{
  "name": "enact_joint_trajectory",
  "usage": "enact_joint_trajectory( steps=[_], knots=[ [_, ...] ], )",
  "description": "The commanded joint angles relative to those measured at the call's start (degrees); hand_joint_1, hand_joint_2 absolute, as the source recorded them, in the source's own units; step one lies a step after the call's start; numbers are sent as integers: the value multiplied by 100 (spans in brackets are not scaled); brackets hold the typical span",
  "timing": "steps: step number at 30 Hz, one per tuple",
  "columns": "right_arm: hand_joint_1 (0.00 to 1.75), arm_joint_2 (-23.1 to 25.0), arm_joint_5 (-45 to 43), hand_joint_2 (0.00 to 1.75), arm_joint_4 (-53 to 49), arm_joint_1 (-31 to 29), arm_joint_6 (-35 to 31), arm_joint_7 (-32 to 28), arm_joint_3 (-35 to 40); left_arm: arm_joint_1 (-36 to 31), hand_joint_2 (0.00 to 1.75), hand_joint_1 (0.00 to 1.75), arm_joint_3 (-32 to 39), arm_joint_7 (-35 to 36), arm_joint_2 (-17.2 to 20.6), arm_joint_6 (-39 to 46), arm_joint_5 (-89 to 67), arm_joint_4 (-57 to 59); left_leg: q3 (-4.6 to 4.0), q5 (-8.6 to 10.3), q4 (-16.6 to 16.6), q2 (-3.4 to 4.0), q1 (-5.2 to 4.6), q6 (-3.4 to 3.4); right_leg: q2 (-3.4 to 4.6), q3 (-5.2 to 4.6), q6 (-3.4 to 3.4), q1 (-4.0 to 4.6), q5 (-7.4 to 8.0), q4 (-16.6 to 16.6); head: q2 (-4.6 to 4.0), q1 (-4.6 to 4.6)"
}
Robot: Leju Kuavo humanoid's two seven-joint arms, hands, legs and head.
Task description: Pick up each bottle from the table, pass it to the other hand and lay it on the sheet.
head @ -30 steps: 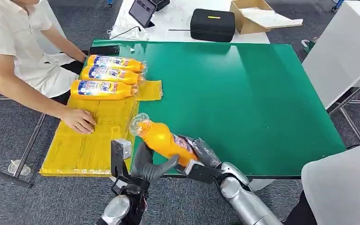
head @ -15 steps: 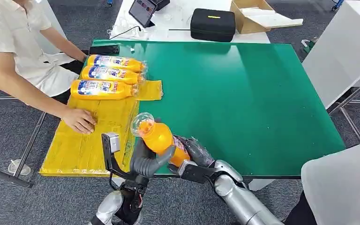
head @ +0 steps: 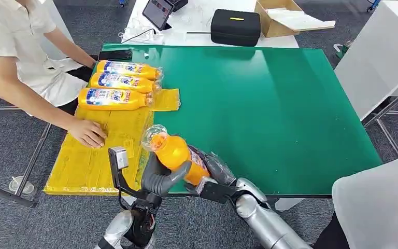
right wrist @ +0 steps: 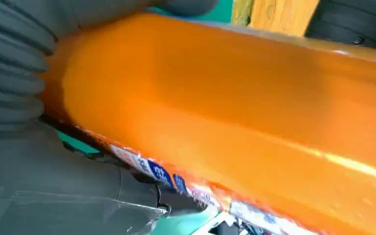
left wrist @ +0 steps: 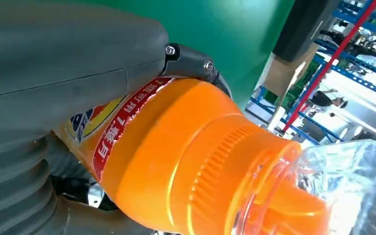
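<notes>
Handover under way at the near edge of the table: both hands on one bottle, which hangs in the air just above the table's front edge, cap end tilted up and toward the sheet.

Vs. a sec ago, the left hand has come up under the bottle and wrapped its thumb across the neck end; the bottle has swung a little steeper and drifted toward the sheet side. The right hand is letting go of the label end. In the last half sec the pair barely moved. Judgement: the pass is past the shared-grip stage, w/ the right hand's release under way, then the lay-down.

Left wrist view: grey thumb pressed on the orange shoulder, just behind the ribbed collar and the clear dome cap. Right wrist view: ribbed grey cover and fingers against the smooth, glossy orange body, label strip along one side.

Three more bottles already lie side by side on the far end of the sheet, caps toward the table's middle. Sheet is yellow, thin, faintly ribbed, flat on matte green. A person's hand rests on the sheet, near where the next bottle would go; worth watching on the lay-down.
</notes>
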Motion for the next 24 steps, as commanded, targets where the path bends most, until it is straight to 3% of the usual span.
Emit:
enact_joint_trajectory(
  steps=[1,6,9,10,11,12,14,15,17,19,20,24],
  knots=[
    [0,44,-83,175,246,39,-22,8,-77,-88,175,175,-211,-49,188,-69,-124,-139,35,-12,-5,5,-1,3,-5,33,-13,3,-12,-3,0,2],
    [0,49,-114,175,214,73,-28,7,-127,-80,175,175,-208,-54,188,-67,-141,-154,42,-15,-5,7,-1,4,-5,40,-15,3,-15,-3,0,2],
    [0,66,-174,175,-54,486,-449,-103,-626,-21,175,175,2,-429,251,622,-885,-313,24,-9,-4,0,-1,3,-9,25,-11,3,-10,-3,0,2],
    [0,62,40,175,-176,651,-919,-56,-820,41,175,175,131,-514,262,1033,-1244,-414,11,-4,-5,-2,0,2,-7,12,-7,2,-5,-3,0,4],
    [0,28,172,0,-248,729,-1140,-49,-912,76,175,175,209,-501,292,1067,-1312,-493,25,-9,-6,-3,-1,3,-12,26,-11,2,-12,-3,0,2],
    [0,7,595,0,-261,819,-1798,69,-1090,162,175,175,354,-574,329,1297,-1573,-639,34,-13,-6,-1,-2,3,-11,34,-14,3,-16,-2,0,4],
    [0,-23,621,0,-307,869,-1731,10,-1211,227,175,175,459,-497,342,1229,-1654,-742,36,-15,-6,2,-2,3,-9,36,-14,3,-17,-2,0,2],
    [0,-38,963,0,-342,886,-2178,29,-1265,237,175,175,493,-556,339,1409,-1856,-748,14,-7,-4,3,-1,2,-4,15,-8,1,-7,-2,0,2],
    [0,-40,1079,0,-924,1146,-2670,-174,-1532,300,175,175,697,-761,288,2565,-3063,-752,11,-6,-4,3,-3,3,-3,11,-7,0,-6,-2,0,2],
    [0,9,1737,0,-1745,1315,-3519,-158,-1944,199,175,175,931,-753,286,3413,-4134,-510,25,-15,-1,2,-4,5,-9,25,-12,0,-17,4,0,2],
    [0,156,1966,0,-2039,1335,-3519,-256,-2261,134,175,175,1032,-745,288,3499,-4318,-409,3,-6,0,2,-4,2,-5,2,-8,-1,-7,4,0,4],
    [0,225,2078,0,-2166,1312,-3519,-211,-2394,115,175,175,1106,-762,236,3450,-4435,-327,16,-11,0,12,-5,3,2,13,-13,-1,-11,6,0,0]
  ],
)
